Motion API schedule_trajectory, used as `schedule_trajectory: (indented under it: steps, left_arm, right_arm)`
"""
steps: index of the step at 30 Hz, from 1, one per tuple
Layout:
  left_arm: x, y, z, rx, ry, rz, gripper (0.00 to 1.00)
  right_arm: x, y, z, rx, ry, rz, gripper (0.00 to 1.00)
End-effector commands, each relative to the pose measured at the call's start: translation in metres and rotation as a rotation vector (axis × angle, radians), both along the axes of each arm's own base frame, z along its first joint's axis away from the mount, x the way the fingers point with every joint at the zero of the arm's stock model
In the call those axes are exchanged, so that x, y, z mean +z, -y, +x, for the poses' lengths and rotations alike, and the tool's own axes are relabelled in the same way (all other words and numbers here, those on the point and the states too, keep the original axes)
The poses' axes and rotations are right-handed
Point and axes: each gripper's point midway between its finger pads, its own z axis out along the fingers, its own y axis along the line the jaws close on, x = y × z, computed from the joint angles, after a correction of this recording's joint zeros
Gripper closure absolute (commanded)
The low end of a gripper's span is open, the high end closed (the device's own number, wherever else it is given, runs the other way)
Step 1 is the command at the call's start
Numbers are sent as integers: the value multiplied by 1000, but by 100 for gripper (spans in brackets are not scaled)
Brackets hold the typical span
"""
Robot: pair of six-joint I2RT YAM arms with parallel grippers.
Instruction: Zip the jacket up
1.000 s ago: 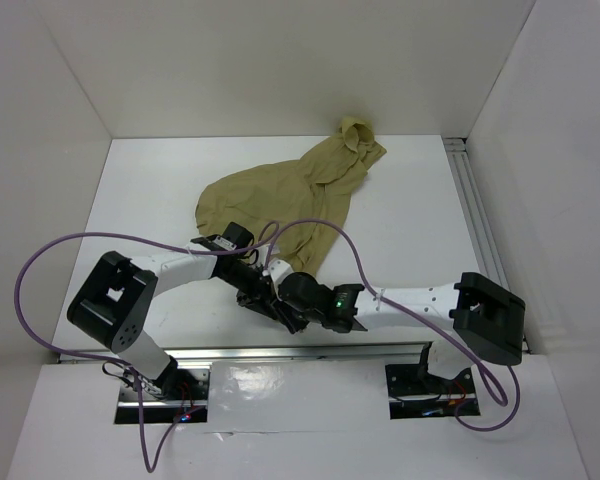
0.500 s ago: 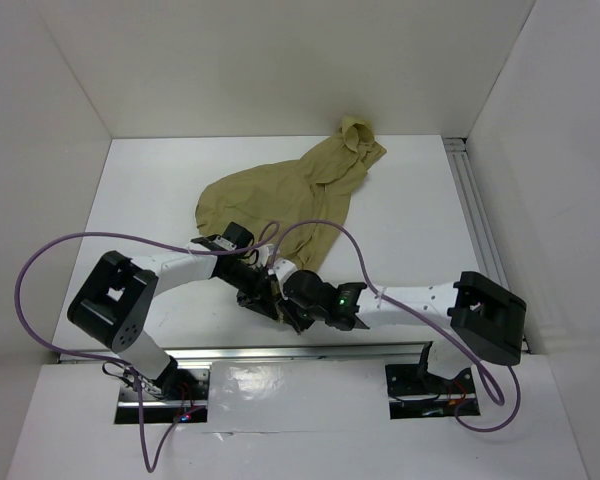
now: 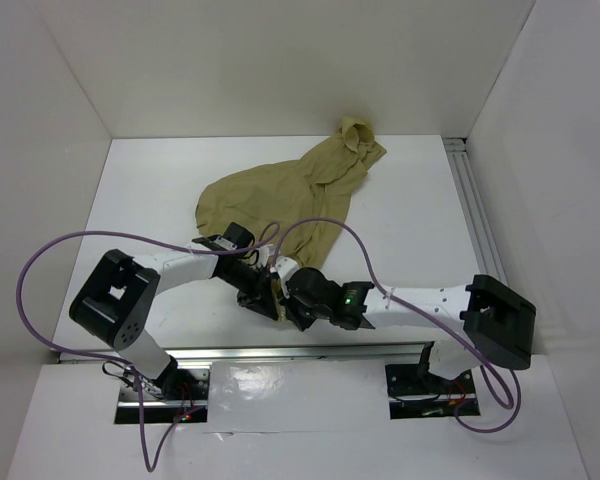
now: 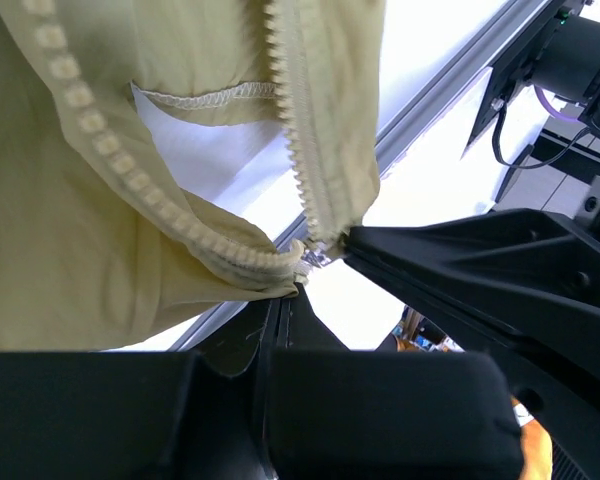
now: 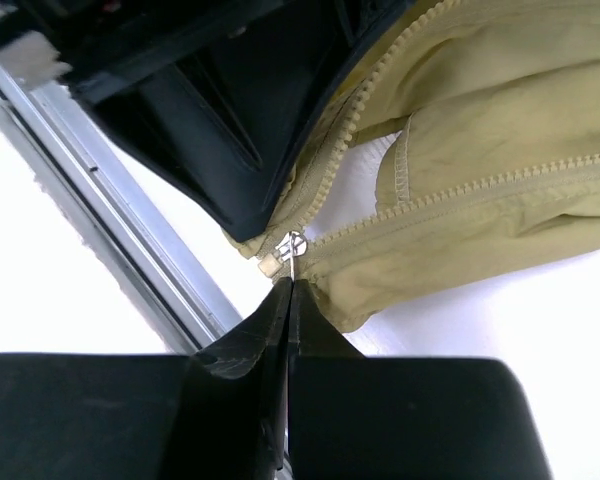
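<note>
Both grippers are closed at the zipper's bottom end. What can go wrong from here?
The right gripper pinches only the tip of the thin zipper pull; it may slip out when pulled. The left gripper grips the jacket only at its hem edge, so the fabric could pull free. Loose fabric beside the teeth may get caught.
</note>
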Motion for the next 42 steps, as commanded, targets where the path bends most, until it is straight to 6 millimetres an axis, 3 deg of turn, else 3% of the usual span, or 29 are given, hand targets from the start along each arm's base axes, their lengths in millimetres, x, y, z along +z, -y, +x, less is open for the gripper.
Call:
schedule_trajectory:
  steps: [1,17,20,21,22,25,26,29,31,32,33,35,37,39,42]
  left_arm:
    - [4,2,-2,-27,-2,-34,100]
    - [6,4,-1,-25,-6,-46,100]
    - [3,1,10,23,10,-24,100]
    - [7,3,14,42,12,-22,94]
    - [11,1,20,65,33,-23,79]
    - [16,-9,35,161,68,12,47]
    - [18,-13,33,183,91,25,31]
    - [29,-23,40,293,128,27,22]
    - [34,-23,38,365,100,12,22]
    - [39,-21,40,394,112,-17,24]
    - [30,-25,33,428,89,-9,27]
    - [43,-18,30,503,83,-78,40]
    - [32,-19,16,577,4,-82,45]
    - [30,-14,5,590,8,-106,44]
    - [26,-8,-7,611,-24,-108,32]
  right_arm:
    - [19,-2,9,-21,52,48,100]
    - [7,-4,18,-11,77,-36,100]
    - [9,-9,14,13,60,-16,100]
    - [9,-10,12,14,44,-7,100]
    - [12,-11,12,14,48,1,100]
    - [14,-12,10,-14,29,27,100]
    - [14,-12,10,-29,16,35,100]
    - [15,-11,13,-64,16,38,100]
    - [15,-9,17,-89,18,39,100]
    - [15,-9,18,-89,18,39,100]
    - [16,-10,20,-106,21,49,100]
    - [16,-10,20,-107,22,49,100]
    - [16,-9,21,-121,23,50,100]
    - [16,-8,24,-136,18,53,100]
    - [18,-9,26,-138,14,64,100]
